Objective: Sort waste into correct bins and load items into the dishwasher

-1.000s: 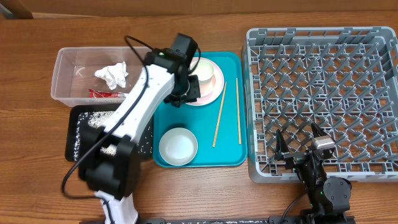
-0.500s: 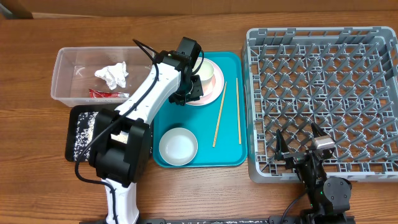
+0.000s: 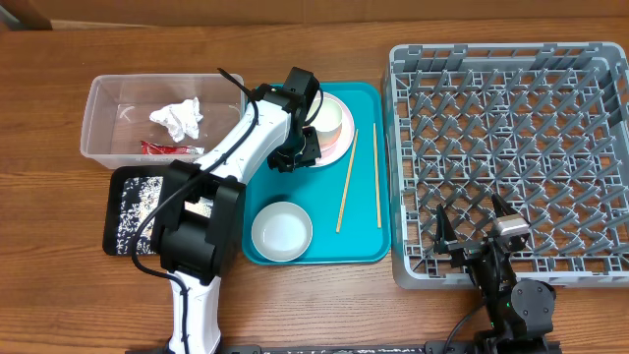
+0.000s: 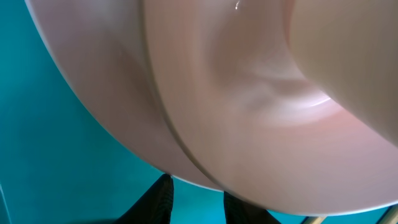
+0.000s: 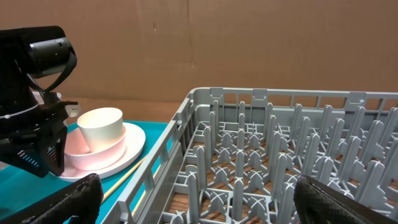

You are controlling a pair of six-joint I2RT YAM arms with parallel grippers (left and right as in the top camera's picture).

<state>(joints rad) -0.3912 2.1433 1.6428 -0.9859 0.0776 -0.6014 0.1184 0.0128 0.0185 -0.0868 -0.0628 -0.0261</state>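
A small white cup [image 3: 329,117] stands in a pink bowl stacked on a white plate [image 3: 343,147] at the back of the teal tray [image 3: 366,242]. My left gripper [image 3: 298,150] is at the dishes' left rim. In the left wrist view the pink bowl [image 4: 249,93] fills the frame. The left gripper [image 4: 196,186] has its jaws narrowly apart at that rim, with the right fingertip hidden under it. A white bowl [image 3: 281,229] and two chopsticks [image 3: 347,179] lie on the tray. My right gripper [image 3: 474,228] hangs open over the dishwasher rack's [image 3: 511,138] front edge, holding nothing.
The clear tub [image 3: 108,98] at the left holds the white tissue [image 3: 177,118] and the red wrapper [image 3: 167,148]. In front of it the black tray [image 3: 116,187] holds rice grains [image 3: 138,202]. The rack [image 5: 261,162] has rows of upright pegs.
The left arm's elbow has swung in toward the tray and its gripper has edged slightly toward the dishes. The right arm has not moved.
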